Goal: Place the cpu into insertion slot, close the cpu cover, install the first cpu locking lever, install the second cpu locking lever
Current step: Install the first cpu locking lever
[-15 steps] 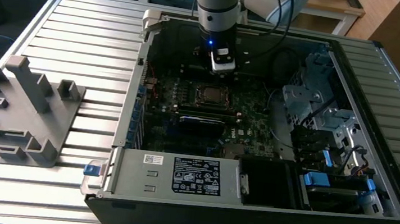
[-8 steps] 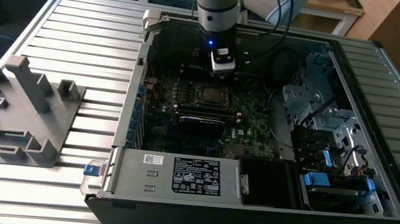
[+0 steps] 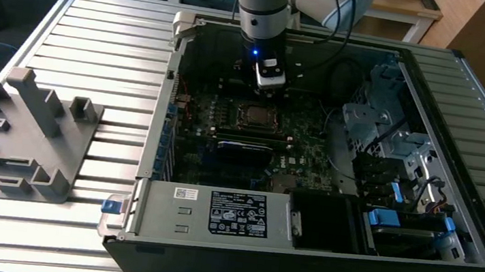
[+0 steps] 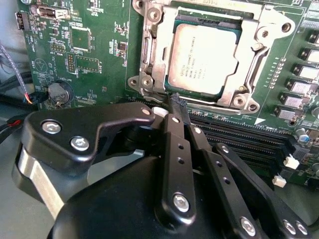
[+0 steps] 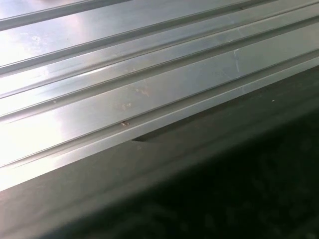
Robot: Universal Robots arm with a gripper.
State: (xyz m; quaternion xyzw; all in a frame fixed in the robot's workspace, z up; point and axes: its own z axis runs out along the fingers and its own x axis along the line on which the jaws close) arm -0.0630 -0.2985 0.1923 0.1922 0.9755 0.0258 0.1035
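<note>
The cpu (image 4: pixel 204 57), a grey metal square, lies flat in its socket on the green motherboard. The shiny silver cpu cover (image 4: pixel 269 45) is down around it, framing its top. A thin lever rod (image 4: pixel 147 55) runs along one socket edge; I cannot tell whether it is latched. My gripper (image 4: pixel 178 102) is shut, its black fingertips (image 4: pixel 175 119) pressed together right at the socket's edge, beside a corner of the cover. In the exterior view the gripper (image 3: pixel 269 91) hangs inside the open computer case just behind the cpu (image 3: pixel 254 115).
Black memory slots (image 4: pixel 239 134) and a coin battery (image 4: pixel 59 93) flank the socket. The case holds a power supply (image 3: pixel 215 212) at the front and a drive cage (image 3: pixel 389 132) on the exterior view's right. A grey fixture (image 3: pixel 23 132) stands on the ribbed metal table (image 5: pixel 124 99).
</note>
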